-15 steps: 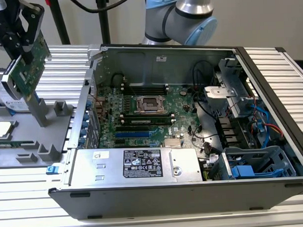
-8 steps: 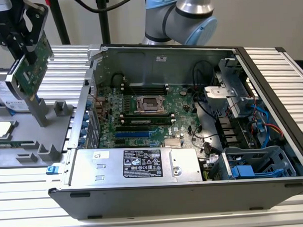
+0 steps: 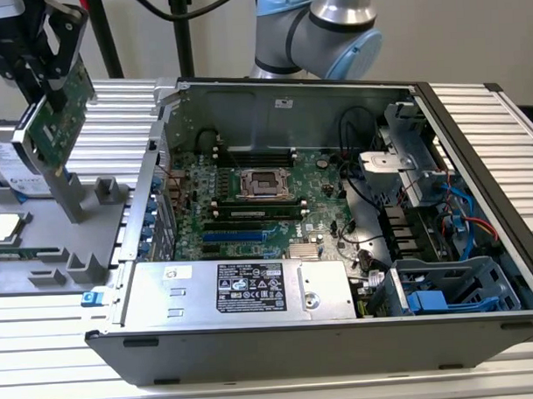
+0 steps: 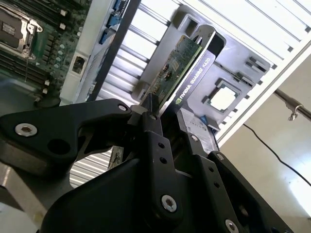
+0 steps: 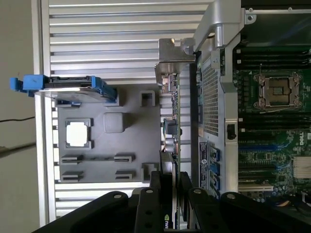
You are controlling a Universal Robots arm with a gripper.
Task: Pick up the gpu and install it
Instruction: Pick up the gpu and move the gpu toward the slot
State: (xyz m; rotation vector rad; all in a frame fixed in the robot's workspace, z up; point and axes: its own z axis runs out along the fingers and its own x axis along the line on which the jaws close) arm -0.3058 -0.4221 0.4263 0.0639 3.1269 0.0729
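The gpu (image 3: 57, 119), a green card with a black shroud and a silver bracket, hangs tilted at the exterior view's left, just over an upright post of the grey parts tray (image 3: 76, 259). My gripper (image 3: 48, 80) is shut on the card's upper end. In the second wrist view the black fingers (image 4: 151, 127) clamp the gpu (image 4: 177, 68) at the gripper (image 4: 167, 111). In the first wrist view the gpu (image 5: 170, 126) stands edge-on between tray and case, with the gripper (image 5: 170, 178) closed on it.
The open computer case (image 3: 475, 140) lies to the exterior view's right of the tray, its green motherboard (image 3: 249, 200) and blue slot (image 3: 237, 238) exposed. On the tray sit a hard drive with blue rails (image 3: 10, 165) and a processor chip (image 3: 5, 226). The case wall (image 3: 148, 186) stands next to the card.
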